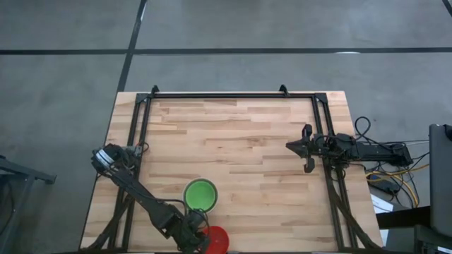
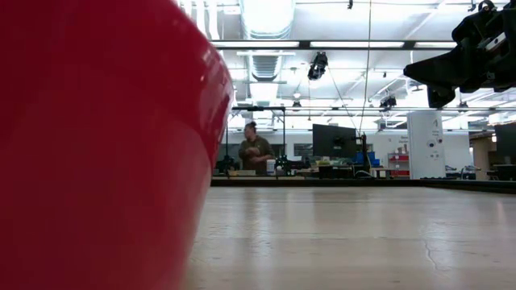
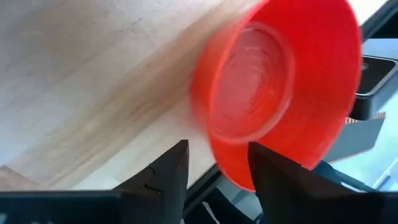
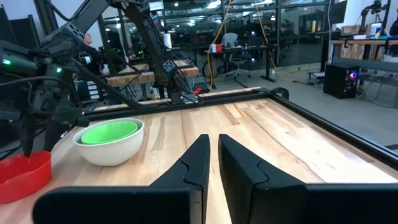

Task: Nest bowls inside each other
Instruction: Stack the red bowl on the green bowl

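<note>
A red bowl (image 1: 219, 240) stands upright on its base at the table's near edge and fills the left of the low view (image 2: 97, 145). My left gripper (image 3: 217, 150) points steeply down at it, open. One finger is outside the bowl's near wall and the other over its rim. A green bowl (image 4: 109, 132) sits nested in a white ribbed bowl (image 4: 112, 154), just beyond the red one (image 4: 22, 177). My right gripper (image 4: 212, 162) waits at the table's right side, level and nearly shut, holding nothing. My left gripper comes from above at a slant, with the red bowl's near rim and wall (image 3: 233, 169) between its open fingers. The bowl sits on the table. Whether either finger touches the wall, I cannot tell.
The table's near edge runs right beside the red bowl. Black frame rails (image 1: 233, 95) border the far, left and right sides. Bare wood (image 1: 240, 134) spreads across the middle and far part. A person stands in the room beyond (image 2: 255, 149).
</note>
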You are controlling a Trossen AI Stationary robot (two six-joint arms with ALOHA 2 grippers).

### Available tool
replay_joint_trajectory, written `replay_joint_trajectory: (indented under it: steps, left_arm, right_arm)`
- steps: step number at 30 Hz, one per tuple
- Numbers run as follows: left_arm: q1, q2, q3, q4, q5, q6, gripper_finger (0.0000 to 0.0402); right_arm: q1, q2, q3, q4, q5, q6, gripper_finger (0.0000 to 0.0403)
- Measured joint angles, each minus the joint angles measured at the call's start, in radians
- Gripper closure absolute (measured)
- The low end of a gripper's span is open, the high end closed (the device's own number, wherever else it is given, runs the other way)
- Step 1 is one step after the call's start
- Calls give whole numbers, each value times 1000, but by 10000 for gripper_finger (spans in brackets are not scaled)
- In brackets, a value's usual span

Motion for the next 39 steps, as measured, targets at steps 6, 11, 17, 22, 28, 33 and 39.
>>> replay_joint_trajectory:
  steps: [6,11,17,22,28,33,39]
  left_arm:
    - [0,0,-11,5,0,-1,270]
    - [0,0,-11,5,-1,0,300]
    - [0,0,-11,4,-3,0,335]
    - [0,0,-11,2,-3,1,361]
    - [0,0,-12,-5,-3,1,394]
    - [0,0,-12,-5,-3,12,393]
    - [0,-1,-12,-6,-2,30,396]
  right_arm:
    - [0,0,0,0,0,-1,369]
    - [0,0,0,0,0,-1,369]
    - [0,0,0,0,0,-1,369]
    - [0,0,0,0,0,-1,369]
    - [0,0,0,0,0,-1,369]
    - [0,0,0,0,0,0,369]
    - [0,0,0,0,0,0,369]
